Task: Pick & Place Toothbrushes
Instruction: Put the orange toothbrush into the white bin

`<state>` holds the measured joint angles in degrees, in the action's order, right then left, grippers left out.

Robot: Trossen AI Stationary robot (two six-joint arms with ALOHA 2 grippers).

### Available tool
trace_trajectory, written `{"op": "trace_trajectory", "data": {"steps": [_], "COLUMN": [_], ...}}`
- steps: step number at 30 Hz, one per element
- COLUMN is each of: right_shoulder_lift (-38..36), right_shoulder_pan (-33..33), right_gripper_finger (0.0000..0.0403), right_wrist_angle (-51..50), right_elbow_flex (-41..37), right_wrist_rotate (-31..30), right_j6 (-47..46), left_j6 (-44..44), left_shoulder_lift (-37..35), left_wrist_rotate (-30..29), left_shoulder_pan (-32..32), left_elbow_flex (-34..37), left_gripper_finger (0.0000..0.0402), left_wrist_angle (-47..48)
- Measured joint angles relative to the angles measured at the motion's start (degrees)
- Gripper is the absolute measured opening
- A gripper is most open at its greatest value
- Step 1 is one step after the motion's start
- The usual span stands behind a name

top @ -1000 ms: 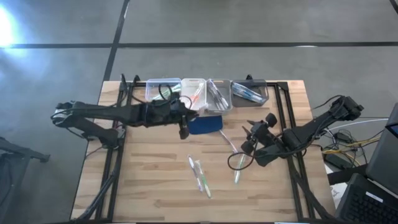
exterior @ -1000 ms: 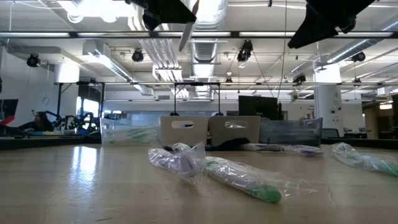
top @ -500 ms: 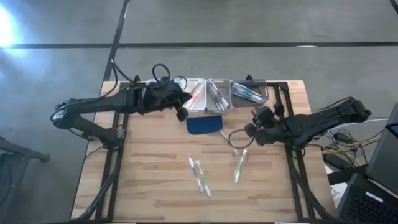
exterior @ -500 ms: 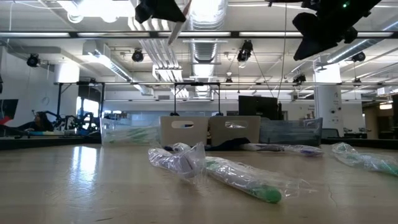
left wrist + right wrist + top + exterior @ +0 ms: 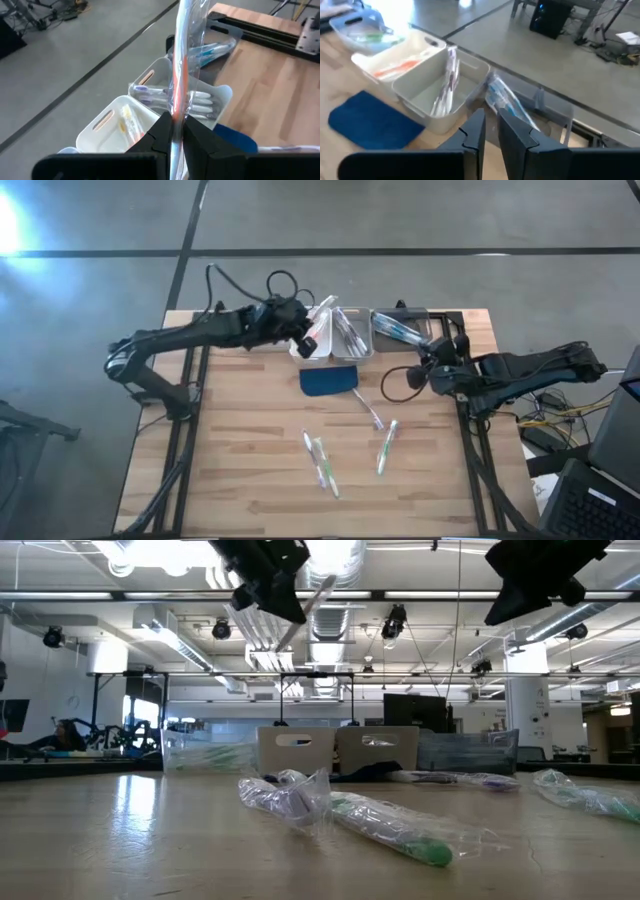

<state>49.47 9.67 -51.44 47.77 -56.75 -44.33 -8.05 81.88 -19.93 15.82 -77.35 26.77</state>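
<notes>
Left gripper (image 5: 176,131): you see it clamped on a clear-wrapped toothbrush with an orange-red streak (image 5: 180,75), held over the white plastic bin (image 5: 312,345) in the far row.
Right gripper (image 5: 490,129): you see its fingers nearly together with nothing between them, raised near the far right dark-rimmed clear bin (image 5: 402,328).
Bins: the grey middle bin (image 5: 436,85) holds greyish wrapped brushes; the white one holds orange-red ones.
Loose toothbrushes: four wrapped green- or purple-accented toothbrushes (image 5: 322,462) lie near the table's middle.
Pad: dark blue rounded pad (image 5: 328,380) sits just near of the bins.
Table: light wooden slab (image 5: 240,470).
</notes>
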Motion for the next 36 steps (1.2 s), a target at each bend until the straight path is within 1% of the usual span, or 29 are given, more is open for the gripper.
{"op": "trace_trajectory", "data": {"steps": [2, 5, 8, 10, 14, 21, 24, 30, 36], "right_shoulder_lift": [0.0, 0.2, 0.5, 0.8, 1.6, 1.5, 1.5, 1.6, 1.5], "right_shoulder_pan": [0.0, 0.0, 0.0, 0.0, 0.0, 0.0, 0.0, 0.0, 0.0], "right_gripper_finger": [0.0043, 0.0046, 0.0052, 0.0056, 0.0064, 0.0077, 0.008, 0.0067, 0.0049], "right_wrist_angle": [0.0, 0.4, 1.3, 1.4, 3.4, 4.5, 4.8, 5.3, 5.3], "right_elbow_flex": [-0.7, -2.0, -3.0, -3.5, -4.7, -4.9, -4.9, -4.9, -4.9], "right_wrist_rotate": [1.7, 4.7, 5.3, 6.1, 6.0, 5.8, 5.8, 5.8, 5.8], "right_j6": [0.0, 0.7, 0.7, -0.9, -2.4, -2.0, -2.0, -2.0, -1.7], "left_j6": [0.0, -0.1, -0.1, -0.2, -1.5, -8.2, -9.2, -12.0, -16.7], "left_shoulder_lift": [2.3, 6.4, 10.9, 13.3, 16.7, 19.4, 21.0, 22.7, 24.2], "left_wrist_rotate": [0.8, 1.2, 1.2, 1.2, 0.7, 0.7, 0.8, 5.9, 8.7], "left_shoulder_pan": [0.9, 2.1, 2.9, 3.3, 4.2, 7.6, 8.5, 10.8, 12.5], "left_elbow_flex": [-2.6, -8.0, -14.2, -17.9, -22.3, -22.8, -22.8, -22.9, -22.9], "left_gripper_finger": [0.0032, 0.0032, 0.0032, 0.0032, 0.0032, 0.0032, 0.0032, 0.0032, 0.0032], "left_wrist_angle": [0.9, 5.1, 11.2, 14.1, 19.1, 24.9, 25.8, 25.3, 25.8]}}
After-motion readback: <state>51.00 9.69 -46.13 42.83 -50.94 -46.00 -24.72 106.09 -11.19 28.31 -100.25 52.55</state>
